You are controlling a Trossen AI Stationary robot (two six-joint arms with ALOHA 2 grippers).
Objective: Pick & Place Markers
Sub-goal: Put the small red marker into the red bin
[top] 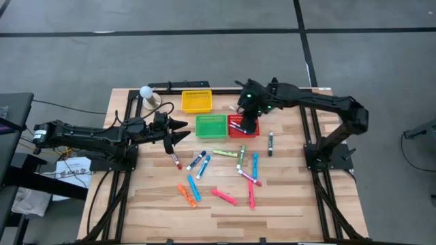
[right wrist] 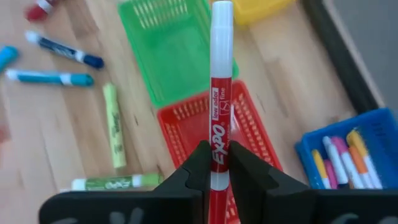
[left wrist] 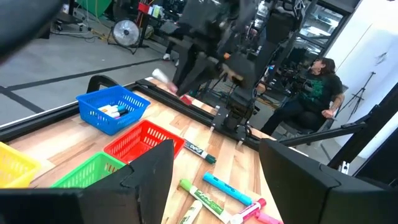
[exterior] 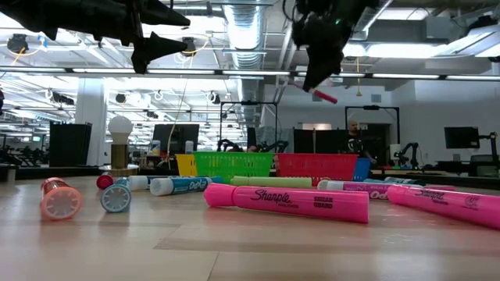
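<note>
The fingers of the right gripper [right wrist: 217, 163] are squeezed tight on a red and white marker [right wrist: 220, 93] (it says EXPO on the side). The gripper holds this marker up in the air over the red basket [right wrist: 254, 134], between the green basket [right wrist: 163, 59] and the blue basket [right wrist: 339, 134]. Some markers lie in the blue basket. The left gripper [top: 180, 132] waits by the left side of the table [top: 286, 204], high above it, with its fingers spread apart and nothing in them. Many other markers [top: 224, 197] lie loose on the wood.
</note>
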